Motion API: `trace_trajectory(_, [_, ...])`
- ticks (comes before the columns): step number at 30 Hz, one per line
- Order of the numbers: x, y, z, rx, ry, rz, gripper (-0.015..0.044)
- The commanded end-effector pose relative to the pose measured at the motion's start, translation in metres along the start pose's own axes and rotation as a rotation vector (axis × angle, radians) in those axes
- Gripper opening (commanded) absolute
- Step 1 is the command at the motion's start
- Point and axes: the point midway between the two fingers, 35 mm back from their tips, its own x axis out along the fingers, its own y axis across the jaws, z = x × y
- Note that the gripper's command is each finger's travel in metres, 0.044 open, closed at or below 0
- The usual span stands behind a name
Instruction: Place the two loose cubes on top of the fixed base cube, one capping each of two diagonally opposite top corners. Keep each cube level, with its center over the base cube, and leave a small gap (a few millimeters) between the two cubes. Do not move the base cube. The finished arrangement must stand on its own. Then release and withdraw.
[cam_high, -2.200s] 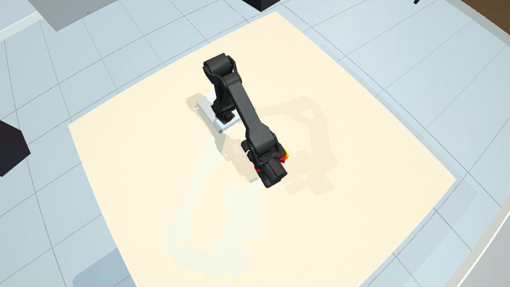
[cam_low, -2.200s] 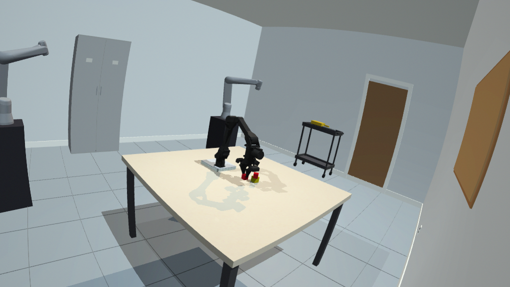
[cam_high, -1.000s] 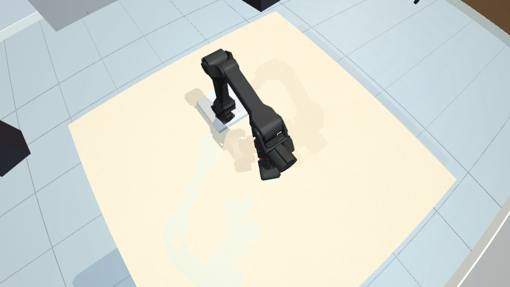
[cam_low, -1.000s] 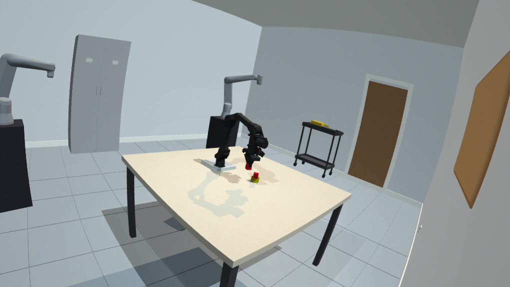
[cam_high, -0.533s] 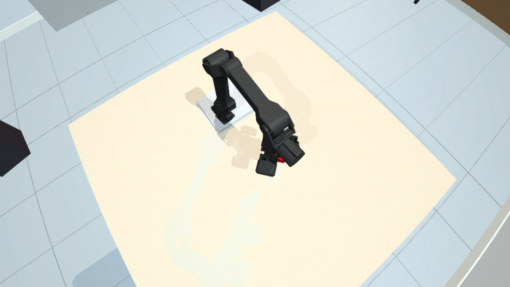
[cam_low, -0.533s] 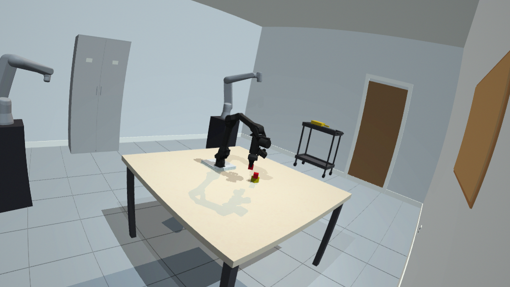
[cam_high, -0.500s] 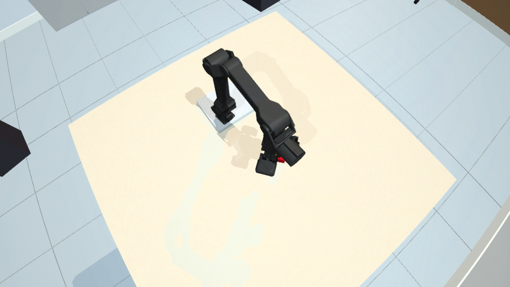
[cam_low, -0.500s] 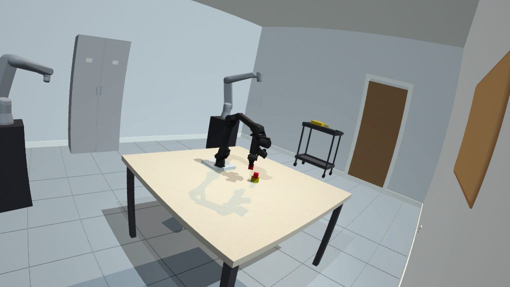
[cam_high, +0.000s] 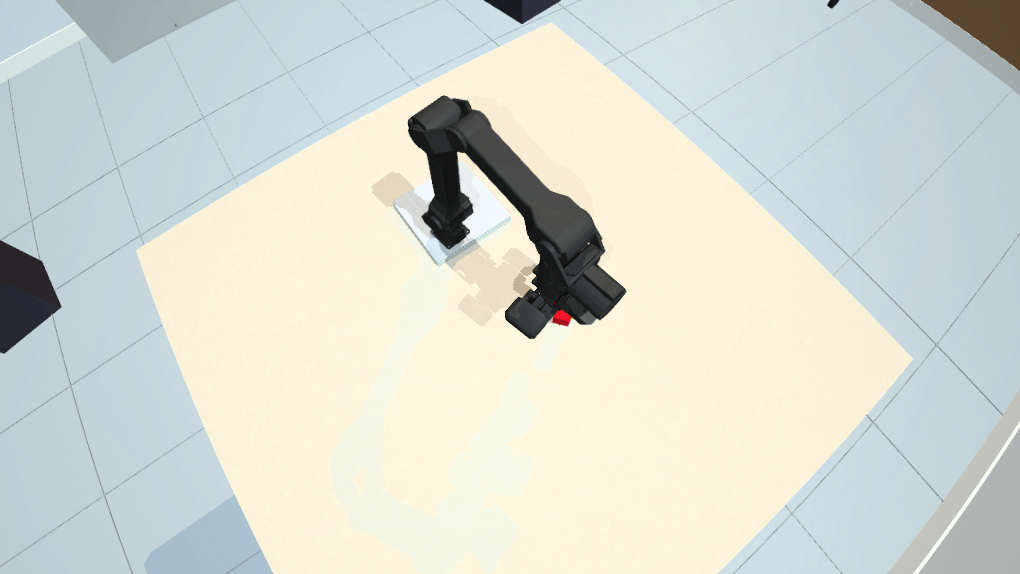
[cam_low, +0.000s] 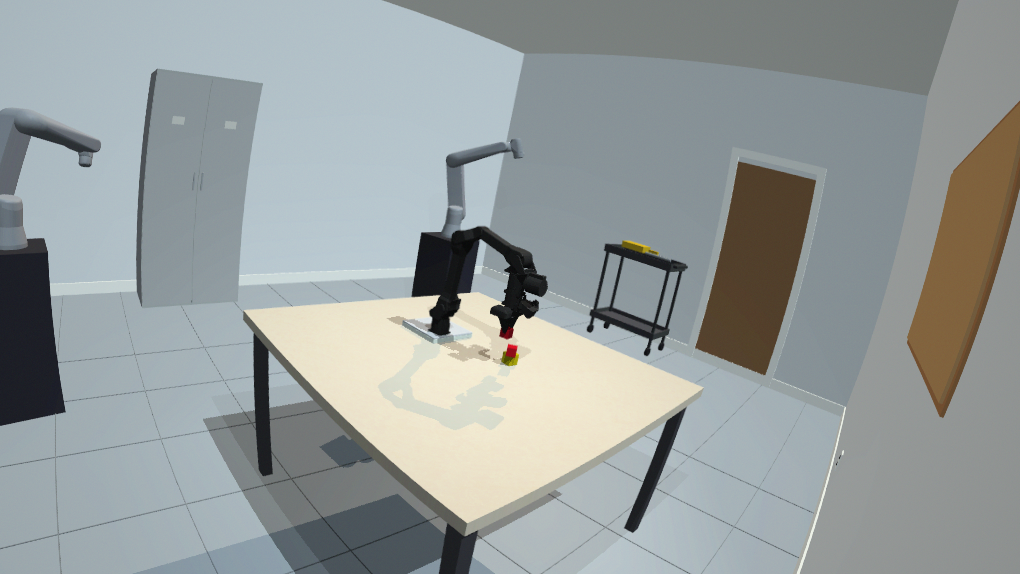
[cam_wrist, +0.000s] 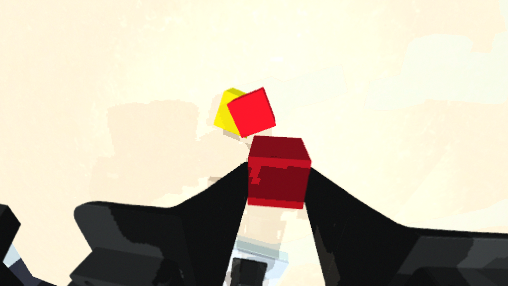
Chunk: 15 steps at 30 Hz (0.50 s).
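Observation:
A yellow base cube (cam_low: 510, 360) (cam_wrist: 224, 116) stands on the table. One red cube (cam_high: 562, 317) (cam_low: 511, 349) (cam_wrist: 251, 112) rests on top of it, off to one side and overhanging; in the wrist view yellow shows to its left. My gripper (cam_low: 506, 329) (cam_wrist: 276, 170) is shut on the other red cube (cam_low: 506, 333) (cam_wrist: 279, 172), which sits between the fingertips. In the exterior view the held cube hangs above the table, higher than the placed cube. In the top view the arm hides the fingertips and the base cube.
The arm's pale mounting plate (cam_high: 415, 207) (cam_low: 422, 326) lies on the table (cam_high: 677, 399) (cam_low: 570, 421), behind the cubes in the exterior view. The arm casts shadows around the cubes. A cart, a cabinet and two grey arms on dark pedestals stand beyond the table.

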Motion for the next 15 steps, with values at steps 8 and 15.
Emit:
trace_trajectory(8, [0.001, 0.017, 0.003, 0.315, -0.001, 0.0, 0.0105])
trace_trajectory(15, [0.001, 0.028, 0.004, 0.519, -0.001, 0.001, 0.0105])
